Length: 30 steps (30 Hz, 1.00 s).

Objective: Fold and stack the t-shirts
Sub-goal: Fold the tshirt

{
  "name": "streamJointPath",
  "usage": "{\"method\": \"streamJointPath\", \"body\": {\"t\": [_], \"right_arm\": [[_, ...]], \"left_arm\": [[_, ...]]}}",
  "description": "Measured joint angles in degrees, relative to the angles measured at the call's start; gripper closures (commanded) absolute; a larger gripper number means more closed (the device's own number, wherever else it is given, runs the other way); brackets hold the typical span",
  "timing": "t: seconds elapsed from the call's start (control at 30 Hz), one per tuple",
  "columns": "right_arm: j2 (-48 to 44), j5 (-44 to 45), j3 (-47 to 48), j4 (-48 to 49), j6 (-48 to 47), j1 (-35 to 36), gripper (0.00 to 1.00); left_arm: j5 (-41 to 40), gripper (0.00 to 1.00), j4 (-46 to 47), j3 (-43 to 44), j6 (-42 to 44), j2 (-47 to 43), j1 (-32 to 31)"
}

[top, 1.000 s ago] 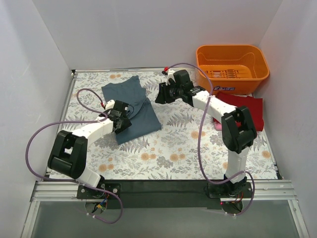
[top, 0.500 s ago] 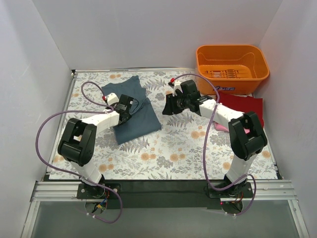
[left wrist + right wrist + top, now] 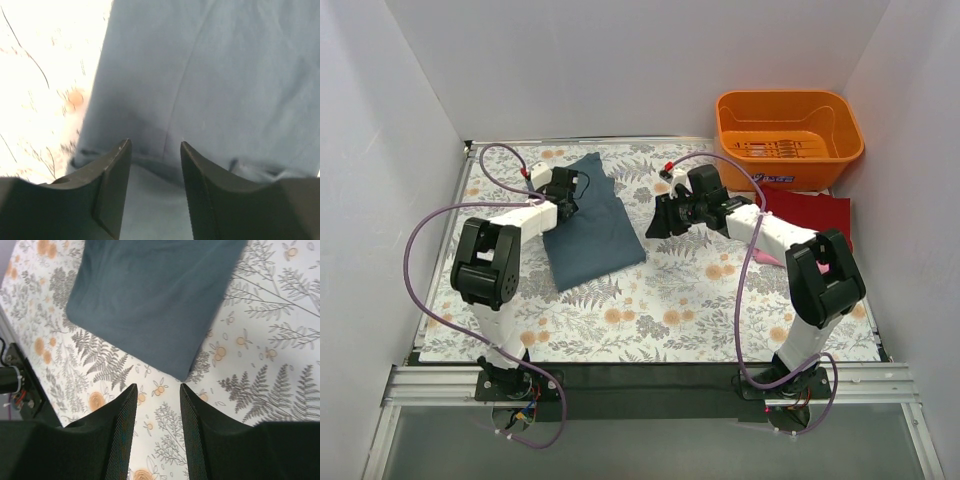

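Observation:
The slate blue-grey t-shirt [image 3: 592, 225] lies folded into a rough rectangle on the left middle of the floral table. My left gripper [image 3: 563, 196] hovers open over its far left part; in the left wrist view the open gripper [image 3: 152, 150] has only blue-grey cloth [image 3: 225, 75] under it. My right gripper [image 3: 658, 222] is open and empty just right of the shirt; in the right wrist view the gripper [image 3: 157, 390] is above the tablecloth by the shirt's corner [image 3: 155, 295]. The dark red t-shirt [image 3: 812, 213] lies at the right, with a bit of the pink t-shirt [image 3: 768, 258] showing beside it.
The orange plastic basket [image 3: 790, 150] stands at the back right, just behind the dark red shirt. White walls close in the table on the left, back and right. Purple cables loop off both arms over the left and middle of the table.
My left gripper has moved from the shirt's near left edge to its far left part. The shirt lies much as before. My right gripper has drawn back from the far edge toward the middle.

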Motion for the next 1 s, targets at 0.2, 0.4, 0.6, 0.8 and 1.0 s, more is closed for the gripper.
{"method": "streamJointPath", "body": {"t": [0.2, 0.4, 0.6, 0.8, 1.0], "right_arm": [[2.08, -6.40, -0.11, 4.39, 3.45, 0.90, 0.60], [8.68, -12.24, 0.68, 9.94, 8.76, 3.80, 0.61], [15.15, -16.31, 2.27, 14.16, 13.27, 7.28, 0.74], [20.85, -18.73, 6.97, 18.91, 17.66, 10.43, 0.93], [27.50, -20.39, 12.55, 23.28, 20.63, 12.41, 0.99]], "left_arm": [[1.92, 0.41, -0.59, 0.70, 1.05, -1.92, 1.95], [8.87, 0.43, -5.51, -4.28, -3.78, -14.75, 3.19], [20.09, 0.66, -6.40, -18.49, -9.27, -32.04, -0.07], [27.08, 0.77, -6.67, -31.43, -14.32, -35.60, -2.95], [27.98, 0.79, -6.10, -36.09, -18.71, -34.05, -2.93]]}}
